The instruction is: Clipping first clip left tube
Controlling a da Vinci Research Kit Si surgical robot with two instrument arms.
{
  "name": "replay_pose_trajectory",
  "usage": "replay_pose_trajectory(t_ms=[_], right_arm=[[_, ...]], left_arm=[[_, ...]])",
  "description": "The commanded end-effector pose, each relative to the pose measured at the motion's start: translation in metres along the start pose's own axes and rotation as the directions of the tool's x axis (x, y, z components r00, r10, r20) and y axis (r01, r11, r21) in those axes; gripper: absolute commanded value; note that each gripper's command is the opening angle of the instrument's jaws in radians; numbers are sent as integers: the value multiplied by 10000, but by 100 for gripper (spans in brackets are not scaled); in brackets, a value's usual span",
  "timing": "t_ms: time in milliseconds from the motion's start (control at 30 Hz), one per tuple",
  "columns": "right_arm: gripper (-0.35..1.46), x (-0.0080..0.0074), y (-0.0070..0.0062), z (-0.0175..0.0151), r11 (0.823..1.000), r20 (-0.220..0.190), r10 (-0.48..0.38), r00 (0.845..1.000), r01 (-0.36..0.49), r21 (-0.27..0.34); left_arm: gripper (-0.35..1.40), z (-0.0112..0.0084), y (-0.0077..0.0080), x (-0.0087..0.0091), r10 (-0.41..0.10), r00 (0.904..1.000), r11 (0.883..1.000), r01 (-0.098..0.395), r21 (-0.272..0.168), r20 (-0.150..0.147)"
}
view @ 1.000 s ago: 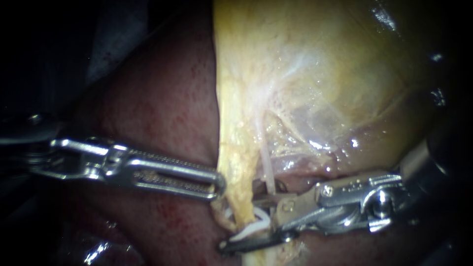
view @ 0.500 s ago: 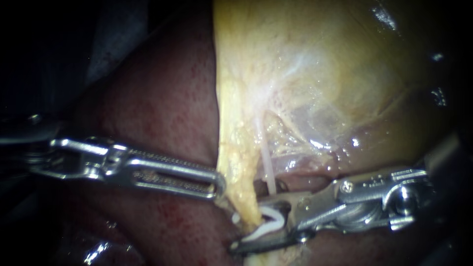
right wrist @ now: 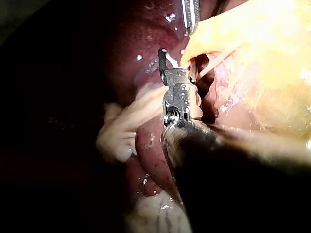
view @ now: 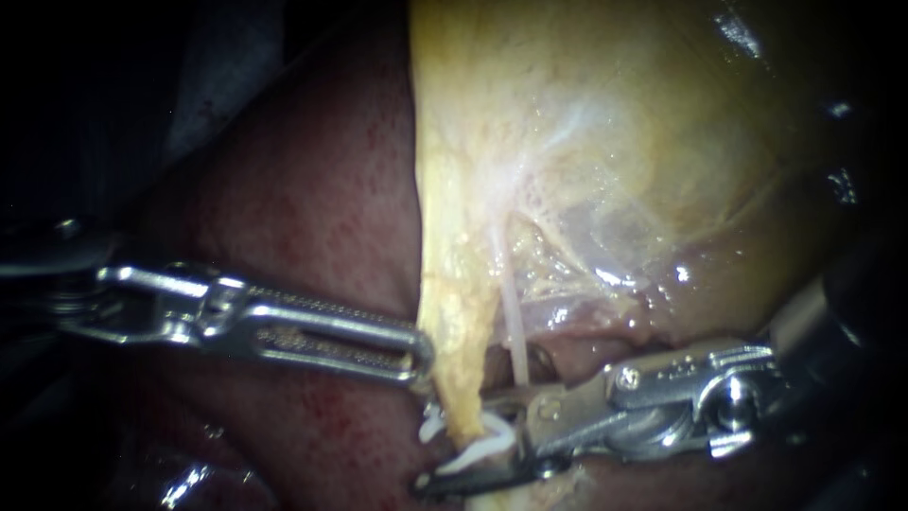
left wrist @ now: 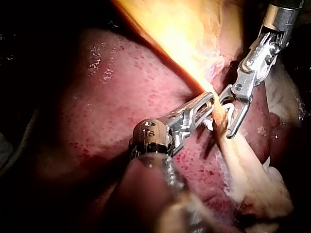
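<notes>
The left tube [view: 463,369] is a yellow, fat-covered strand running down from the gallbladder [view: 615,142]. My left instrument [view: 421,358] has slotted jaws shut on the strand's left edge; the left wrist view shows the same hold [left wrist: 208,108]. My right instrument [view: 459,443] comes in from the right, its jaws standing apart on either side of the strand. A white clip [view: 473,452] sits between them, and its ends show on both sides of the tube. In the right wrist view the jaws [right wrist: 167,60] reach the strand where it leaves the yellow tissue.
A thin pale tube [view: 514,331] runs down just right of the yellow strand and ends behind my right instrument's upper jaw. Dark red liver [view: 303,218] lies behind and below both instruments. Pale fatty tissue [left wrist: 252,179] trails off beyond the strand.
My right instrument drew back to the right with the clip, then came left again; the clip now sits across the yellow strand. My left instrument has not moved.
</notes>
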Motion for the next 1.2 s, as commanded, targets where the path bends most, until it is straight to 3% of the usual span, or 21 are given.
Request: replay_pose_trajectory(t_ms=[33, 133, 433, 500, 1200], right_arm=[[36, 0, 1, 0, 10000, -4, 5, 10000, -5, -7], [29, 0, 2, -1, 10000, -4, 4, 10000, -4, -5], [-27, -4, 7, -6, 9999, -2, 112, 9999, -112, 9], [-32, -6, 9, -8, 9999, 1, 106, 9999, -106, 18], [-30, -9, 10, -11, 10000, 11, 89, 10000, -89, 40]], left_arm=[[-35, 0, 0, 0, -2, 10000, 10000, 2, -5, 1], [-35, 0, 0, 0, -2, 10000, 10000, 2, -5, 1], [-35, 0, 0, 0, -2, 10000, 10000, 2, -6, 2], [-35, 0, 0, 0, -2, 10000, 10000, 2, -6, 2], [-35, 2, 1, -1, -4, 10000, 10000, 4, -11, 5]])
